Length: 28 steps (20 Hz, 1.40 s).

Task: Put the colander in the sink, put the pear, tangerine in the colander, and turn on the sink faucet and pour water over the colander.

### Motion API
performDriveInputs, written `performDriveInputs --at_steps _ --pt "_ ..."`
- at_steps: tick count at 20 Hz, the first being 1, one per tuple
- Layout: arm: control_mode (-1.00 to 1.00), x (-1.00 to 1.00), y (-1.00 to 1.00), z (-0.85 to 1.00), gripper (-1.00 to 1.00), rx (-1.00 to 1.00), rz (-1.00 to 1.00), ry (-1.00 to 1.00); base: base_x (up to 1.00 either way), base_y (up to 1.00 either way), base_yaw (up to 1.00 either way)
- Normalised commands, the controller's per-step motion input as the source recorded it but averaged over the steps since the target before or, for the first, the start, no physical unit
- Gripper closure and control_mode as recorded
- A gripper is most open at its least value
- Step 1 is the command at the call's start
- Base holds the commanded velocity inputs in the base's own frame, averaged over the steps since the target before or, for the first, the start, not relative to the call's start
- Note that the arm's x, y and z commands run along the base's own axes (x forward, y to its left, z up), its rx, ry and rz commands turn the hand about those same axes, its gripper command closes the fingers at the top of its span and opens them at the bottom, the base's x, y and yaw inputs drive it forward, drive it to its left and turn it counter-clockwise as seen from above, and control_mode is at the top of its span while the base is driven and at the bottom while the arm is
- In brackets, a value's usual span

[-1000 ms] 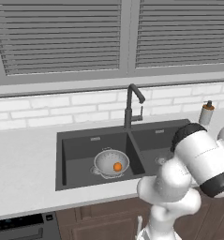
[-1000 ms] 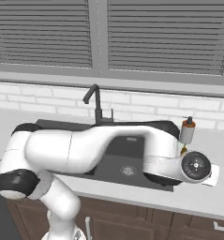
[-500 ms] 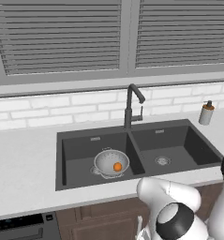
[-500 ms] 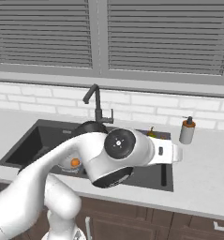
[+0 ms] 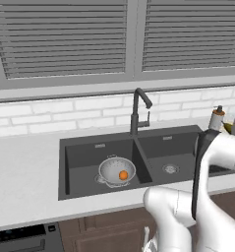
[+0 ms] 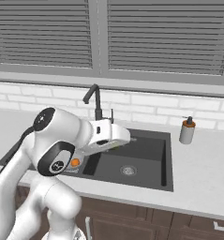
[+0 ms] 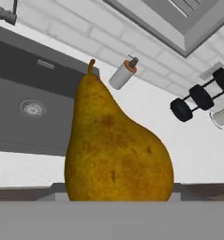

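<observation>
Olive-brown pear [image 7: 118, 150] fronts hand view | tangerine [image 5: 123, 175] in colander [image 5: 117, 170], left view

Hidden and cut-off parts, sink area

Pear [image 7: 117, 150]: base cut off at 6 o'clock in hand view, so finger contact can't be told. Sink [image 6: 151, 140]: left basin behind the arm in right base view; colander hidden there, tangerine [image 6: 75, 162] almost whole just right of the arm's lower joint. Left base view: sink's [image 5: 89, 147] right end behind the arm at 3 o'clock; colander's [image 5: 117, 170] holes visible as small dots.
</observation>
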Motion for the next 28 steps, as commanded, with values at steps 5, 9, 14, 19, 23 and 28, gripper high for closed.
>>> performDriveInputs --at_steps 5,9,14,19,23,28 --pt "-1.0 -0.13 1.0 0.01 1.0 0.0 0.07 0.12 0.0 0.0 0.0" --pt "-1.0 -0.26 1.0 -0.01 1.0 0.1 0.1 -0.05 0.0 0.0 0.0" --pt "-1.0 -0.17 1.0 -0.04 1.0 0.18 0.12 -0.05 0.0 0.0 0.0" --pt "-1.0 0.14 1.0 -0.26 1.0 0.07 -0.03 0.02 0.0 0.0 0.0" --pt "-1.0 0.52 1.0 -0.4 1.0 0.0 -0.07 0.21 0.0 0.0 0.0" --pt "-1.0 0.66 0.8 -0.53 1.0 0.0 -0.04 0.24 0.0 0.0 0.0"
